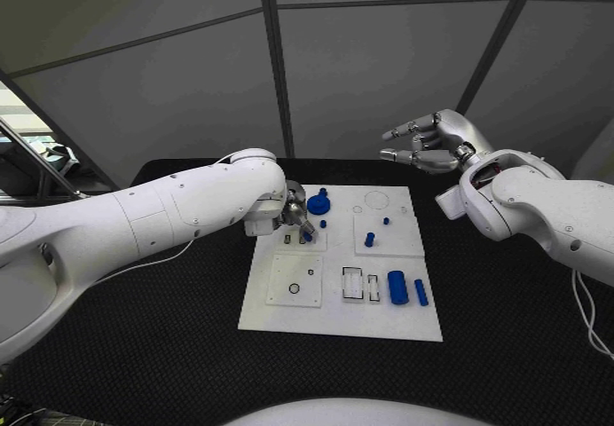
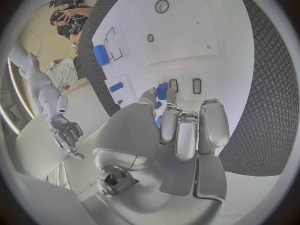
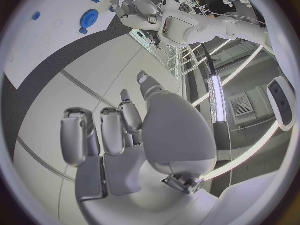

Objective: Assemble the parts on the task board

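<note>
Left hand [image 1: 295,216]: low over the upper-left part of the task board [image 1: 335,324], fingers curled down around a small blue part [image 2: 162,91]. The left wrist view shows the part between thumb and fingertips, just beside two small dark-rimmed slots [image 2: 197,85] in the board. Judged to be pinching the part; contact looks firm, but the fingers hide much of the part.

Right hand [image 1: 429,142]: raised above and behind the board's far right corner, well apart from it, fingers loosely spread, holding nothing.

Task board: white plate at the middle of the black surface [image 1: 153,355].

Parts on the board:
- blue round gear-like part [image 1: 318,205], top edge, just beside the left hand;
- small blue peg [image 1: 368,239], standing near the centre;
- small blue stud [image 1: 385,219], upper right;
- two blue cylinders [image 1: 398,287], lying side by side at the lower right, next to rectangular recesses [image 1: 352,282].

Step in hand (judgement): seating the pinched part in a slot at the upper left.

Next move (judgement): align the part squarely over its slot, press it straight down, then release without tipping it. Most parts remain unplaced.
</note>
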Robot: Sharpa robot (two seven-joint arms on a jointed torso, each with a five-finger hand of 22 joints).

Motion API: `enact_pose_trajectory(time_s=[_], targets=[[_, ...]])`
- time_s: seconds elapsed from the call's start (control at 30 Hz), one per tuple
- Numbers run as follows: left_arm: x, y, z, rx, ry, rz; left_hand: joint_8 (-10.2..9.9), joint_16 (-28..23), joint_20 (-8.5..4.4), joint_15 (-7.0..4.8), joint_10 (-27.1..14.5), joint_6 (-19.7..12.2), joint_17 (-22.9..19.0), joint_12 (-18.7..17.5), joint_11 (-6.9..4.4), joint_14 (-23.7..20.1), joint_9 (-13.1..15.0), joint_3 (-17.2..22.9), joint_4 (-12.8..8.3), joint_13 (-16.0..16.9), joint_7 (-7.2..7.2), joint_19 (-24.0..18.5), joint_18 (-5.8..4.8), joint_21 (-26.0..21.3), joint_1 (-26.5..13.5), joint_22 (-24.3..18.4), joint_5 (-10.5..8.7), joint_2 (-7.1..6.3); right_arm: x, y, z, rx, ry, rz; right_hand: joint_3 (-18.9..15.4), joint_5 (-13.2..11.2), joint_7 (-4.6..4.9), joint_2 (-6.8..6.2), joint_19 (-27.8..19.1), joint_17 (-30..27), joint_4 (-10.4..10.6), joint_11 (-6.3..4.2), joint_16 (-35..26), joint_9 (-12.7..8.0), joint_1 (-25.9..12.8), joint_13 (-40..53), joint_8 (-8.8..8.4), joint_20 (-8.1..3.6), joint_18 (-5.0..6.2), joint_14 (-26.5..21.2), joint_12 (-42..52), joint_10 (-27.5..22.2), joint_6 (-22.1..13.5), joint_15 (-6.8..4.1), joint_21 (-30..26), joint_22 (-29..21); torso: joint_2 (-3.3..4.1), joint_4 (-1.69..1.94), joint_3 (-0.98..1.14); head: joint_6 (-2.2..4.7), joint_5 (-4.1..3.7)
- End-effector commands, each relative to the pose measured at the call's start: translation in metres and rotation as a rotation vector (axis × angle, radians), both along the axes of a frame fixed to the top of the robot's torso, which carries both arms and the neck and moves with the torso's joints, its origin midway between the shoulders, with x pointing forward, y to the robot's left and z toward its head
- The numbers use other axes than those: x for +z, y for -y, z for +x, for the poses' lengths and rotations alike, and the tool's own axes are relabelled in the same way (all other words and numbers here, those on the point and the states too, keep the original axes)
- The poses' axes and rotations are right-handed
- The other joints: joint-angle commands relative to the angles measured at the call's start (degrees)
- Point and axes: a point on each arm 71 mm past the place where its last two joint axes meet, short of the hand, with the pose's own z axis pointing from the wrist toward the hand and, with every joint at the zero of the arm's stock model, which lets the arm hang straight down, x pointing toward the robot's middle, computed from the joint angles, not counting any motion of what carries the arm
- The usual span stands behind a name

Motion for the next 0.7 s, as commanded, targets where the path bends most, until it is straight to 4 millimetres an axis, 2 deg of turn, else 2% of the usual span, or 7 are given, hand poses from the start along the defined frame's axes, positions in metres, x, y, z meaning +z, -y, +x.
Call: enact_pose_trajectory(time_s=[0.03, 0.17, 0.37, 0.5, 0.7], targets=[[0.001, -0.001, -0.001, 0.019, 0.017, -0.027, -0.4, 0.0, -0.12, -0.15, 0.3, 0.2, 13.5, -0.3, -0.23, 5.1, 1.0, 2.8, -1.1, 6.6, -0.08, 0.3, -2.86, 0.0, 3.9, 0.2, 1.17, 2.89, 0.001, 0.001, 0.001, -0.008, 0.000, 0.002, 0.0, 0.2, 0.04, 0.11, 0.2, 0.1, -0.4, -0.05, -0.1, -0.1, -0.5, 0.0, -0.30, -0.34, 0.59, 2.1, -0.1, -0.4, 0.4, -0.36, -0.3, 6.0, -0.02, 0.03, 0.00, -0.10, -0.03], [0.001, -0.006, -0.004, 0.032, 0.021, -0.036, -0.7, 0.0, 0.02, 0.09, 0.6, 0.5, 13.5, -0.3, -0.08, 5.2, 2.4, 7.7, -2.3, 6.7, 0.16, 0.3, -2.86, 0.0, 2.0, 0.5, 0.90, 1.71, 0.001, 0.003, 0.002, -0.015, -0.003, 0.000, -0.1, 0.2, 0.04, 0.10, 0.2, 0.0, -0.3, -0.05, -0.2, -0.1, -0.6, -0.1, -0.30, -0.34, 0.62, 2.1, -0.2, -0.5, 0.4, -0.36, -0.4, 5.9, -0.02, 0.05, -0.01, -0.02, -0.09], [0.005, -0.015, -0.009, 0.060, 0.051, -0.061, -0.9, 0.2, 0.12, -0.10, 1.2, 1.1, 13.7, 0.3, -0.15, 5.3, 3.8, 12.0, -3.7, 7.1, -0.05, 0.6, -2.99, 0.2, -0.6, 1.1, 0.41, -0.09, 0.000, 0.004, 0.003, -0.020, -0.006, -0.002, -0.1, 0.2, 0.03, 0.07, 0.1, 0.0, -0.3, -0.04, -0.2, 0.0, -0.7, -0.1, -0.31, -0.35, 0.62, 2.1, -0.3, -0.5, 0.4, -0.36, -0.4, 5.8, 0.01, 0.09, 0.07, -0.11, -0.01], [0.012, -0.023, -0.011, 0.097, 0.091, -0.089, -0.9, 0.5, 0.01, -0.21, 1.8, 1.5, 14.1, 1.0, -0.25, 5.5, 4.8, 14.8, -4.6, 7.6, -0.17, 1.2, -3.15, 0.6, -2.5, 2.0, 0.12, -0.79, 0.000, 0.006, 0.004, -0.023, -0.007, -0.003, -0.1, 0.2, 0.03, 0.07, 0.1, 0.0, -0.3, -0.04, -0.2, 0.0, -0.7, -0.1, -0.31, -0.35, 0.62, 2.1, -0.3, -0.5, 0.4, -0.36, -0.4, 5.8, 0.04, 0.04, 0.05, -0.02, 0.01], [0.015, -0.028, -0.013, 0.131, 0.122, -0.109, -0.8, 0.5, -0.05, -0.26, 2.0, 1.8, 14.1, 1.2, -0.33, 5.5, 5.5, 16.4, -5.2, 7.7, -0.24, 1.3, -3.15, 0.6, -3.6, 2.1, -0.29, -1.21, -0.001, 0.006, 0.005, -0.023, -0.010, -0.005, -0.1, 0.2, 0.03, 0.06, 0.1, -0.1, -0.3, -0.05, -0.3, 0.0, -0.9, -0.2, -0.31, -0.35, 0.63, 2.1, -0.3, -0.5, 0.4, -0.36, -0.4, 5.8, 0.06, 0.13, 0.07, -0.25, 0.19]])
